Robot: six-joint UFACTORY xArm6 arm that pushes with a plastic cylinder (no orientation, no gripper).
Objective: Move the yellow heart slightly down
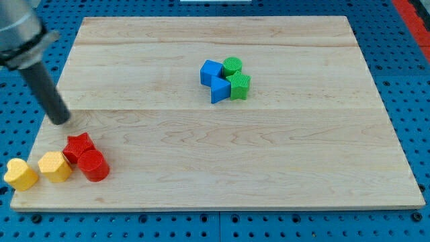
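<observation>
Blocks sit in two clusters on the bench (282,154), a pale wooden board over a blue pegboard (403,30).

Near the bench's lower-left corner, four blocks huddle. Yellow heart (21,175) lies farthest toward the view's left, right at the bench's edge. At its 3 o'clock, just beside it, is a second yellow block (54,167), whose exact shape I cannot make out. Red star (78,146) sits at roughly 1 o'clock from that block and touches it, and red cylinder (93,165) stands upright at the star's 5 o'clock, pressed against it.

Second cluster lies above the middle of the bench, well apart from the first. Blue cube (210,71) is at its left, green cylinder (232,66) at 2 o'clock from the cube, green star (238,86) below that cylinder, and a blue wedge-like block (219,90) at 9 o'clock from the green star — all four packed together and touching.

My tip (62,120) rests on the bench near the left edge, at about 11 o'clock from the red star and at 1 o'clock from the yellow heart — near, yet touching no block. The rod slants up toward the view's top-left. No hand is fitted, so it grasps nothing.
</observation>
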